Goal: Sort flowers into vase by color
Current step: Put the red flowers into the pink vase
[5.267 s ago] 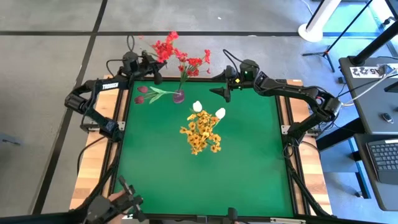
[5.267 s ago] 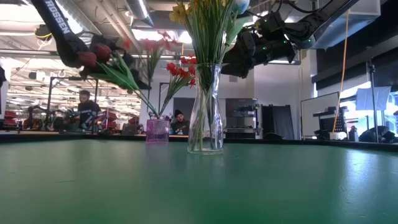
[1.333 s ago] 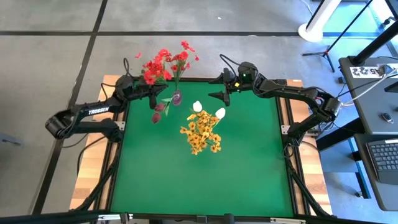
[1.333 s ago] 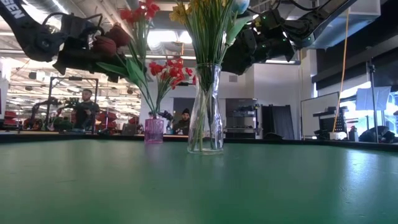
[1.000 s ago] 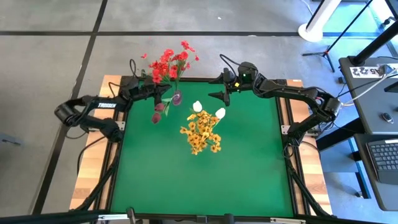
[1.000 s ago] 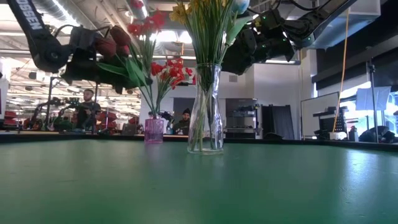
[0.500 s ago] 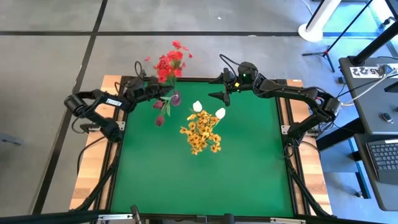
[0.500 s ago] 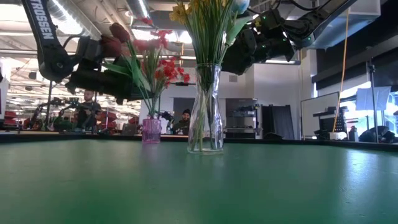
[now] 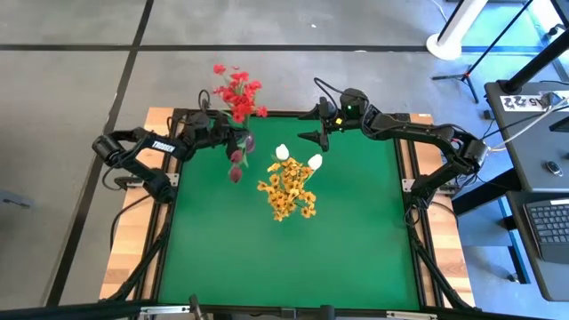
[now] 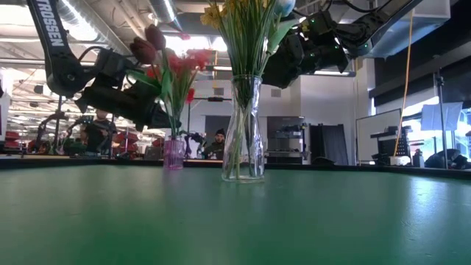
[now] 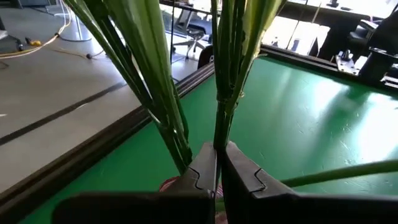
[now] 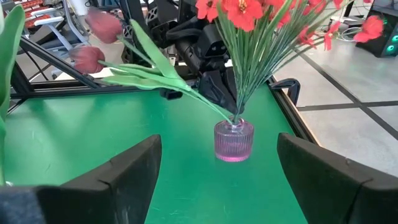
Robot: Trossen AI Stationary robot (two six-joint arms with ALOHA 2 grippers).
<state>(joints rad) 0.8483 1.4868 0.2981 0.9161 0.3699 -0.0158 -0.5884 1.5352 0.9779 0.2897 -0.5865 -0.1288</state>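
- The left hand (image 10: 151,110) has swung in from the tabletop's far left edge over the past seconds, and the stems of red blossoms it carries have come down to the pink vase (image 12: 234,140).
- Its fingers are pressed together on those green stems just above the vase mouth, as the left wrist view shows.
- The stem ends now look to sit in or right at the mouth, among the red blossoms (image 9: 236,91) already standing there; I judge this placing nearly done, with letting go as what remains.
- The clear vase (image 10: 243,129) with yellow-orange blossoms (image 9: 286,188) and white buds (image 9: 282,152) stands mid-tabletop, unchanged.
- The right hand (image 9: 318,138) has kept its place above the far edge, fingers spread wide and empty, facing the pink vase.
- The pink vase stands near the far left corner, close to the black rim (image 9: 284,113), so a sideways tug could tip it that way.
- The green tabletop (image 9: 293,258) toward the near side offers free room for drawing back.
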